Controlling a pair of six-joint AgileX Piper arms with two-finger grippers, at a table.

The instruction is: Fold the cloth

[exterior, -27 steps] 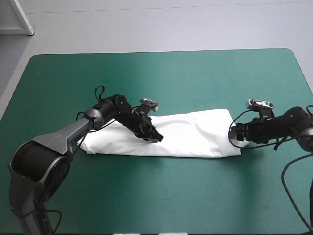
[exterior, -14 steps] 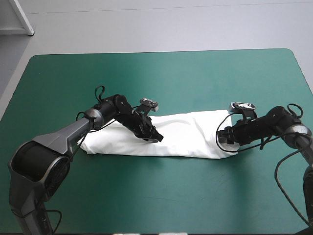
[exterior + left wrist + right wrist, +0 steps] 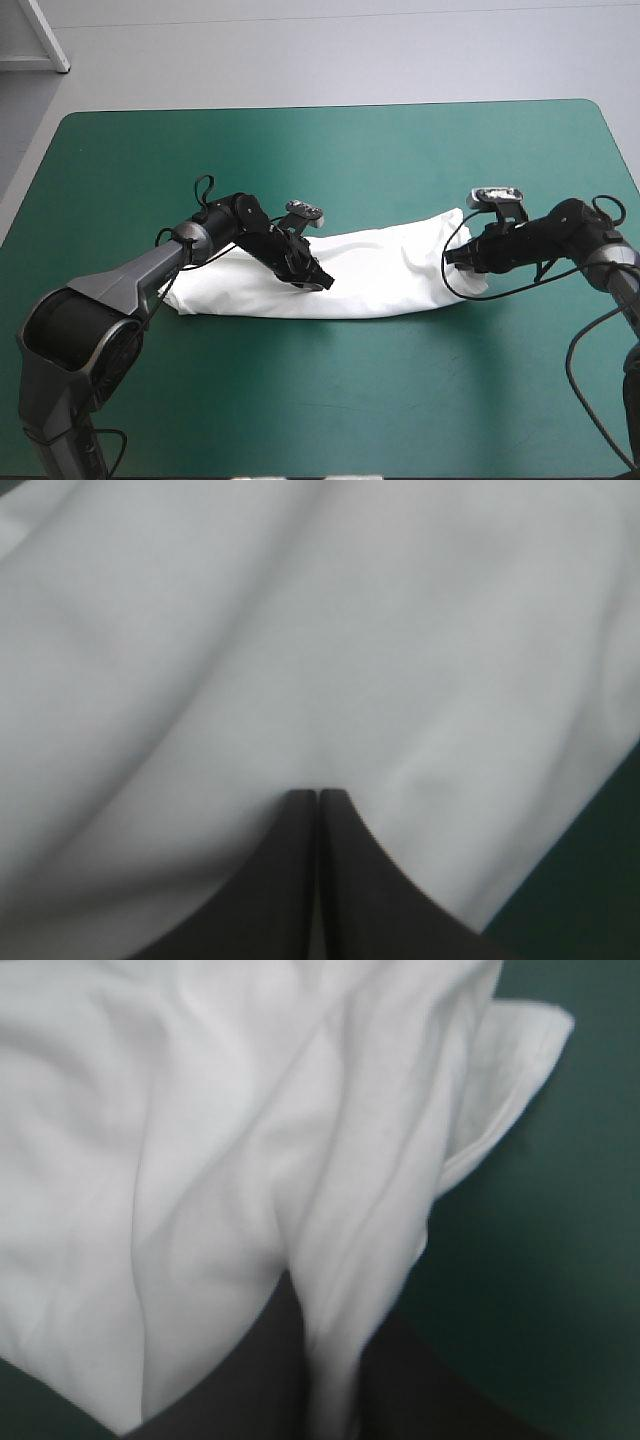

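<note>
High view: the T-shirt (image 3: 375, 275) lies as a long white band, folded lengthwise, running left to right across the middle of the teal-green cover (image 3: 320, 150), well clear of every table edge. Its left end lies flat and its near edge is fairly straight. The right end is gathered and raised off the cover where the right gripper (image 3: 462, 258) has it, the cloth creasing toward that point. The left gripper (image 3: 322, 283) comes in from the left and is down on the band left of its middle, near the near edge, tips on the cloth. Left wrist view: the two black fingers (image 3: 285, 880) meet at the middle in one pointed arch with only a hairline between them and no cloth caught there; jaws closed, tips against the white T-shirt (image 3: 300, 630), which fills almost everything ahead. A strip of teal-green cover (image 3: 600, 880) shows beside the gripper on one side. Right wrist view: the fingers (image 3: 250, 1380) are nearly together with a ridge of T-shirt (image 3: 200, 1160) running down between them, so this claw is clamped on cloth. Folds fan out ahead of it. One doubled corner of fabric (image 3: 515, 1055) sticks out over the teal-green cover (image 3: 560, 1260).
</note>
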